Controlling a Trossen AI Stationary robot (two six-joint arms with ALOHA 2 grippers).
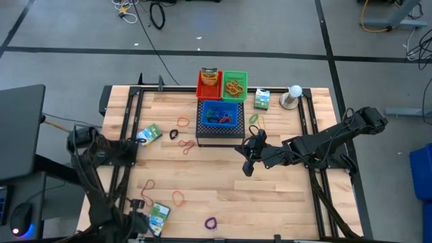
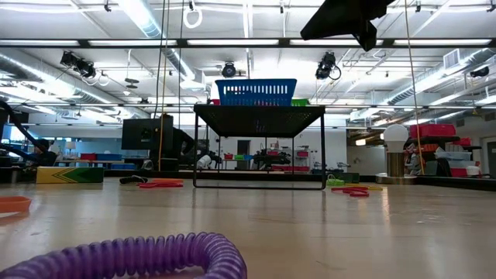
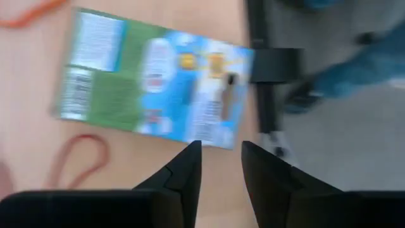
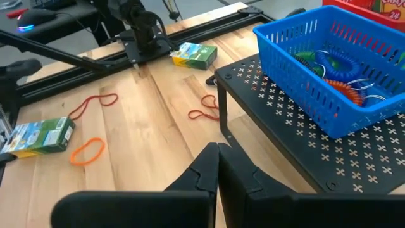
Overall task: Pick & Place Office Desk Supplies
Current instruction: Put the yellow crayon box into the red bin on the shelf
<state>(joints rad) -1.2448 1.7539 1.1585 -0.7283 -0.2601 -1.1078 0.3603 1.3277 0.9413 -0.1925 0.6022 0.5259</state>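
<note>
A green-white box (image 3: 152,88) lies flat on the table near its near-left corner (image 1: 159,217). My left gripper (image 3: 221,168) hangs over the table just beside the box's long edge, pointing steeply down. It is open with a narrow gap and nothing between the fingers (image 1: 140,220). A red rubber band (image 3: 79,161) lies next to it. My right gripper (image 4: 218,164) is shut and empty, held above the table in front of the black perforated box (image 1: 248,165). More boxes (image 1: 152,133) (image 1: 262,99), rubber bands (image 1: 178,198) and a purple loop (image 1: 210,223) lie scattered about.
A blue basket (image 1: 220,115) with coloured loops stands on the black perforated box (image 1: 219,135), with a red bin (image 1: 209,84) and a green bin (image 1: 235,84) behind it. A white ball on a stand (image 1: 293,96) is at the far right. Black rails (image 1: 128,135) run along both sides.
</note>
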